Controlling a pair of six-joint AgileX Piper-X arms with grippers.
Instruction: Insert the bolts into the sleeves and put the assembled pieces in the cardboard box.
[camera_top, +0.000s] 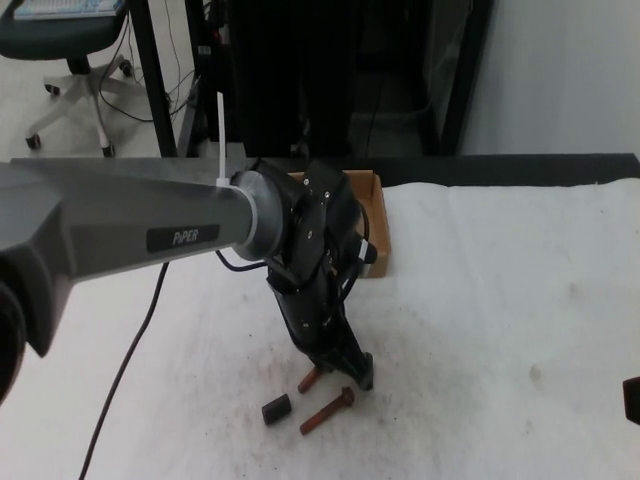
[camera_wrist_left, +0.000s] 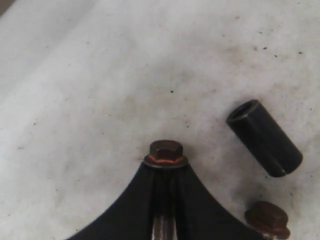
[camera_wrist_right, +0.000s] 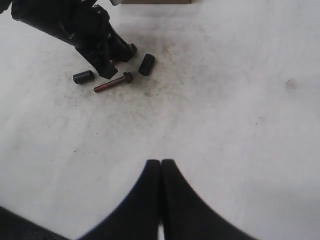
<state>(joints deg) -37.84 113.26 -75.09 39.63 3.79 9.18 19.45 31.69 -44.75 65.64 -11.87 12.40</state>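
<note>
My left gripper (camera_wrist_left: 166, 169) is down at the white cloth, shut on a rusty bolt (camera_wrist_left: 166, 152) whose hex head sticks out past the fingertips. In the high view this gripper (camera_top: 352, 372) stands over the bolts, one bolt (camera_top: 309, 379) poking out beside it. A second bolt (camera_top: 327, 410) lies loose close by, its head (camera_wrist_left: 267, 219) showing in the left wrist view. A black sleeve (camera_wrist_left: 264, 138) lies beside them on its side. Two sleeves (camera_wrist_right: 83, 77) (camera_wrist_right: 146, 64) flank the left gripper (camera_wrist_right: 112, 67) in the right wrist view. My right gripper (camera_wrist_right: 161, 192) is shut and holds nothing, well away from the parts.
The cardboard box (camera_top: 374, 213) stands at the back behind the left arm (camera_top: 120, 235). The bench is covered by a stained white cloth (camera_top: 500, 300) with open room to the right. A black cable (camera_top: 125, 370) trails across the left side.
</note>
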